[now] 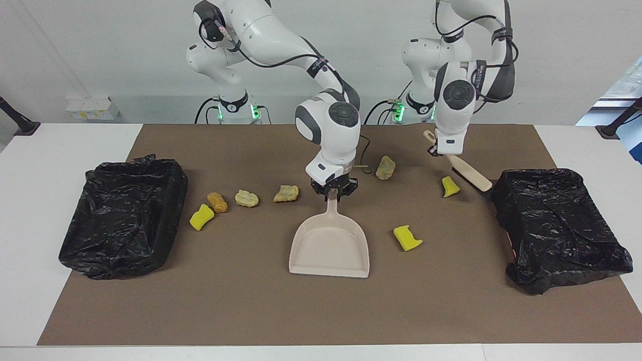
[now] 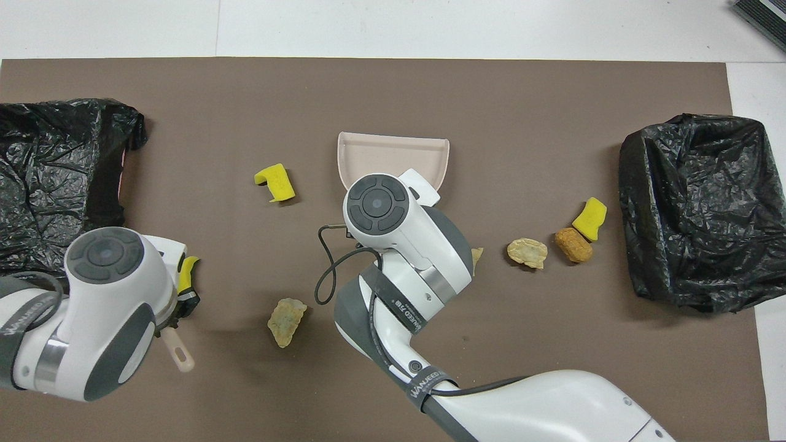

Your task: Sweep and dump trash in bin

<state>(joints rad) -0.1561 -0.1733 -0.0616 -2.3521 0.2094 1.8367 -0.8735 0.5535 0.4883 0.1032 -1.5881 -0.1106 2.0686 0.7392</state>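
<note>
Facing view shows the dustpan (image 1: 329,245) mid-mat, handle toward the robots, the right gripper (image 1: 333,191) closing on that handle. Trash (image 1: 286,193) lies scattered beside it, toward both black-bagged bins (image 1: 123,215); none is in the pan. The left gripper (image 1: 444,150), closed on the brush (image 1: 469,173), hangs near one bin; its bristles are hidden. Overhead, arms cover the handle and most of the brush
</note>
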